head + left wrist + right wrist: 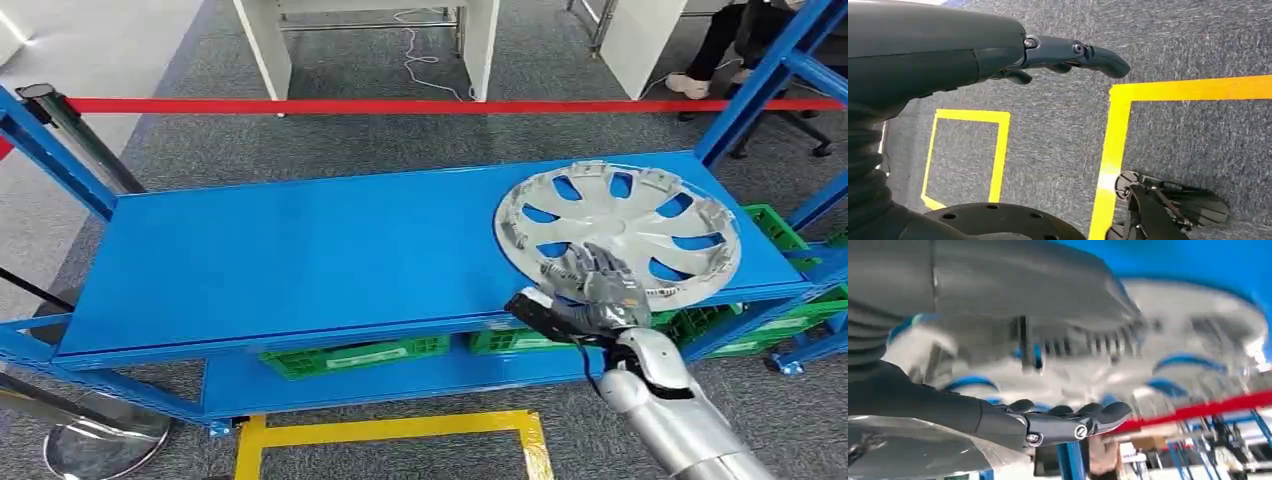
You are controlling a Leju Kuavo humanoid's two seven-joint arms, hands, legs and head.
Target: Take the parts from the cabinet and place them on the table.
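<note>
A silver hubcap (620, 232) lies flat on the right end of the blue cabinet's top shelf (300, 250). My right hand (600, 285) reaches over the shelf's front edge, its fingers stretched out over the hubcap's near rim. In the right wrist view the hubcap (1198, 325) is blurred and close, and the dark fingers (1068, 422) are straight with a gap between them and the rim. My left hand (1068, 52) hangs over the grey carpet with its fingers extended and nothing in it.
Green crates (350, 355) sit on the lower shelf. A red barrier tape (400, 105) runs behind the cabinet, with a stanchion base (100, 445) at the front left. Yellow floor tape (400, 430) marks the carpet. A seated person's legs (720, 40) are at the far right.
</note>
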